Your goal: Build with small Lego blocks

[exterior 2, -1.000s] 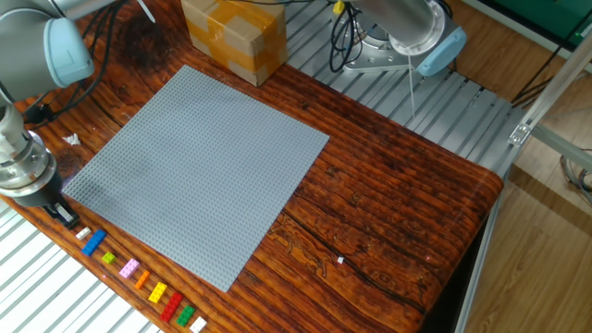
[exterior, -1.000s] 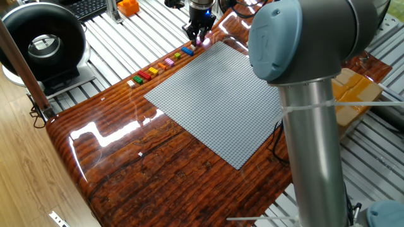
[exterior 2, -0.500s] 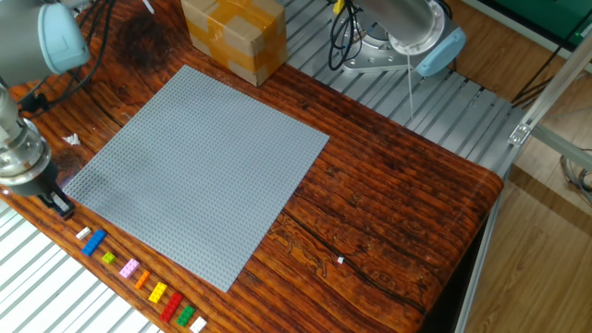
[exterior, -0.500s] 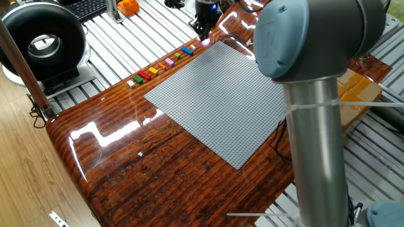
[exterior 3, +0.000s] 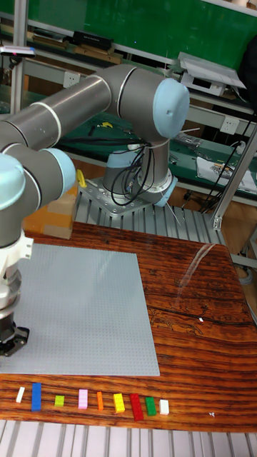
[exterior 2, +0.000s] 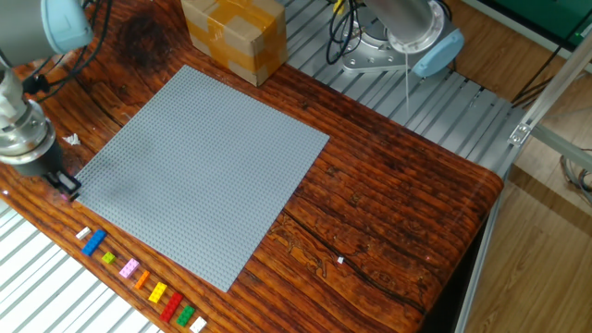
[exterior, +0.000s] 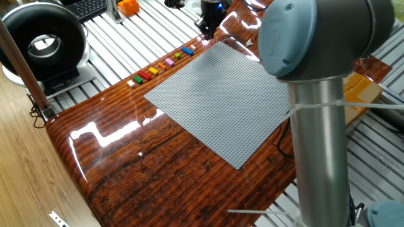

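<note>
- My gripper (exterior 2: 65, 188) hovers over the grey baseplate's (exterior 2: 199, 166) corner, fingers pinched on something pinkish.
- The small Lego blocks (exterior 2: 139, 277) line the table edge.
- Next, I judge: pressing it squarely onto studs.

The baseplate (exterior 2: 199, 166) is plain grey, finely studded all over. The table (exterior 2: 388, 203) is glossy reddish-brown wood with dark grain streaks. The blocks (exterior 3: 91, 400) run in a row: white (exterior 3: 20, 394), blue (exterior 3: 36, 396), lime green (exterior 3: 59, 401), pink (exterior 3: 83, 399), orange (exterior 3: 100, 400), yellow (exterior 3: 118, 403), red (exterior 3: 135, 406), green (exterior 3: 150, 405), white (exterior 3: 164, 406). The arm (exterior 3: 86, 107) is silver-grey with pale blue caps. The gripper (exterior 2: 63, 184) is black, with a speck of pink at its tip. The box (exterior 2: 233, 32) is tan with yellow tape.
</note>
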Available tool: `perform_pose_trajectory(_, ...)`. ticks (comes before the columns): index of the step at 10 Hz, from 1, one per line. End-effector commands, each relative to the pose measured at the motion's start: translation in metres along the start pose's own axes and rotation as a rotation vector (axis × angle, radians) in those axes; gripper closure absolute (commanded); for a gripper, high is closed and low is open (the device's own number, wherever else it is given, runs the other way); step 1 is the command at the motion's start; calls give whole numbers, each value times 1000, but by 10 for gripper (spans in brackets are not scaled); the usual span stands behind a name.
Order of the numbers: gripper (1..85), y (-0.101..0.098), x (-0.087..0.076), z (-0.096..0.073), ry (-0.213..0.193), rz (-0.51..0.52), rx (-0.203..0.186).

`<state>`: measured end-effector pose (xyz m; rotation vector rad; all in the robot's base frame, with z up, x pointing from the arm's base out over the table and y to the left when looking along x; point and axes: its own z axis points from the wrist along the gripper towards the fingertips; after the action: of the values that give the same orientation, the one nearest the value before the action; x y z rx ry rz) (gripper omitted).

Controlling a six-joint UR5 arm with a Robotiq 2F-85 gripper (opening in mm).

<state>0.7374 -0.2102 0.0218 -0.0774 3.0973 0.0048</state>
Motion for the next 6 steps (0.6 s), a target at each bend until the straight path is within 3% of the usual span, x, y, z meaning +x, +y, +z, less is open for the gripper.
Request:
perform_pose_trajectory(1,847,-5,12,9,2,-34,-34)
perform_pose_trajectory(6,847,-6,16,16,0,-84,-51)
